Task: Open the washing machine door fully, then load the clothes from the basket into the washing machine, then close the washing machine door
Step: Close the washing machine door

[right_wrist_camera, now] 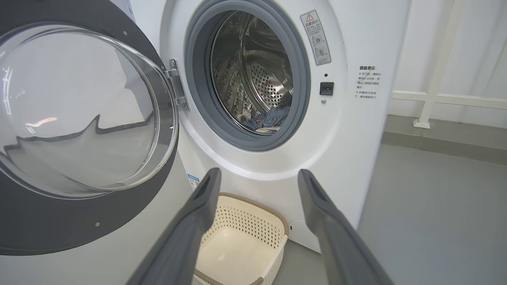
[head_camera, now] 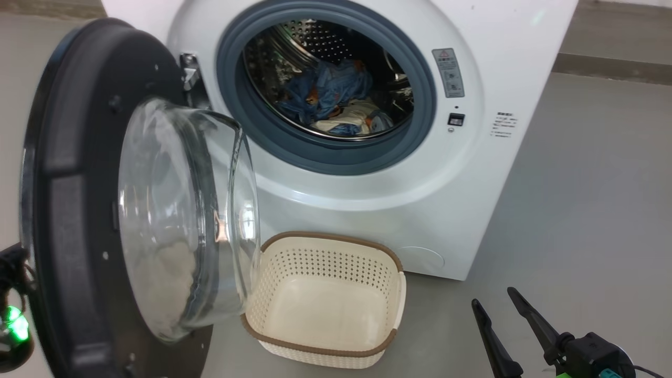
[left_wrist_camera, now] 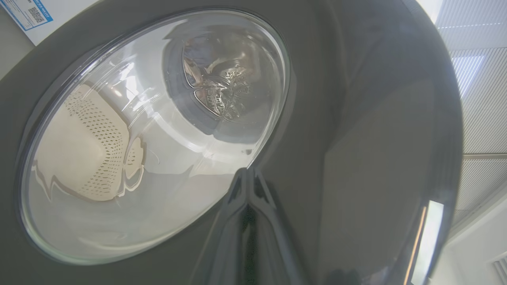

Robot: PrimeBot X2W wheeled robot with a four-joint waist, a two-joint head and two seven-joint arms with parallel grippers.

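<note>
The washing machine (head_camera: pixel 367 210) stands with its door (head_camera: pixel 68 210) swung out to the left, the glass bowl (head_camera: pixel 173 220) facing the drum. Blue and cream clothes (head_camera: pixel 336 94) lie in the steel drum, also visible low in the drum as clothes (right_wrist_camera: pixel 267 120). The basket (head_camera: pixel 336 260) sits on the floor below the opening with nothing in it. My left gripper (left_wrist_camera: pixel 247 174) is shut, its tips against the door's glossy black outer rim (left_wrist_camera: pixel 356 158), beside the glass. My right gripper (head_camera: pixel 492 296) is open and holds nothing, back from the machine and right of the basket (right_wrist_camera: pixel 245 215).
Grey floor (head_camera: pixel 577 210) stretches to the right of the washer. A white railing (right_wrist_camera: pixel 435 95) and a wall stand behind on the right. My left wrist with a green light (head_camera: pixel 14 323) sits behind the door's outer edge at far left.
</note>
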